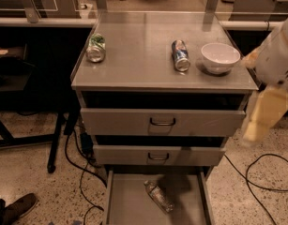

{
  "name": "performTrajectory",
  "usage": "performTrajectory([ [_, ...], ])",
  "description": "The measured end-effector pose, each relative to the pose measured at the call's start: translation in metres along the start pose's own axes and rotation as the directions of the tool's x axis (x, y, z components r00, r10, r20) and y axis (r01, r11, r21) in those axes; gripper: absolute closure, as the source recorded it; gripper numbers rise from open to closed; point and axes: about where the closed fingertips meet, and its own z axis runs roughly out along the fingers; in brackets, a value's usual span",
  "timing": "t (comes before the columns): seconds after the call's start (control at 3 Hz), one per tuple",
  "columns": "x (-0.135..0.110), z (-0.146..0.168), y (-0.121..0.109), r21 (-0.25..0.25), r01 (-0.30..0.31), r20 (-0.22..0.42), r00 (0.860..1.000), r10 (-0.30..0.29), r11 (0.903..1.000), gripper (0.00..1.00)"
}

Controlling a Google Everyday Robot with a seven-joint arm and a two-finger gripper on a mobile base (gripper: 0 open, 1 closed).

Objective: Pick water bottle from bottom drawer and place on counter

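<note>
The water bottle lies on its side in the open bottom drawer, near the middle, cap toward the back left. The counter tops the cabinet above it. My gripper hangs blurred at the right edge of the view, beside the top drawer's right end and well above the bottle, holding nothing that I can make out.
On the counter lie a green can at the left and a blue can at the centre, with a white bowl at the right. Two upper drawers stand slightly pulled out. Cables trail on the floor; a shoe shows at bottom left.
</note>
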Motion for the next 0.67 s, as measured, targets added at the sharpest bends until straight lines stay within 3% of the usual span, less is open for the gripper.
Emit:
performTrajectory([
  [0.33,-0.023,0.046,0.031,-0.014,-0.02,-0.032,0.999,0.019,0.9997,0.0],
  [0.67,-0.04,0.119,0.083,-0.116,-0.061,-0.083,0.995,0.052,0.9913,0.0],
])
